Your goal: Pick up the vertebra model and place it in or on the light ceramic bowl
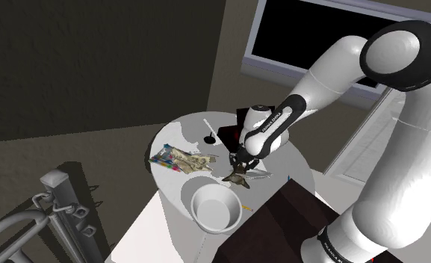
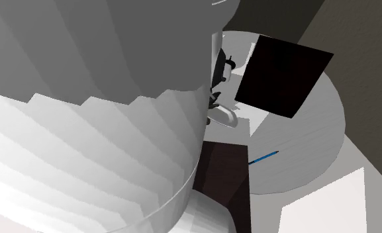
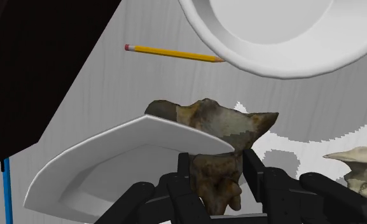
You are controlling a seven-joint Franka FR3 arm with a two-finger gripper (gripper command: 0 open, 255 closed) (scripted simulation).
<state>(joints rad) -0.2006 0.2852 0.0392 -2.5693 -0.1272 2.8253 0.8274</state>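
Inventory of the round pale table [image 1: 195, 128]:
- One mottled brown vertebra model [image 3: 217, 137], pinched in the black two-finger gripper [image 3: 217, 170], near the bowl.
- One white round bowl [image 3: 283, 44], standing upright.
- One tilted white shallow dish [image 3: 112, 168], overlapping the vertebra in the wrist view.
- One yellow pencil [image 3: 172, 53].
- One blue pen [image 3: 7, 191].
- One paler bone piece [image 3: 360, 167].
- Lettering on the white arm [image 1: 333, 67]: "FRANKA EMIKA".

Vertebra model [image 3: 220, 127] mottled brown-tan; bowl [image 3: 283, 67] white; pencil [image 3: 172, 54] yellow; blue stick [image 3: 7, 191], perhaps pen.
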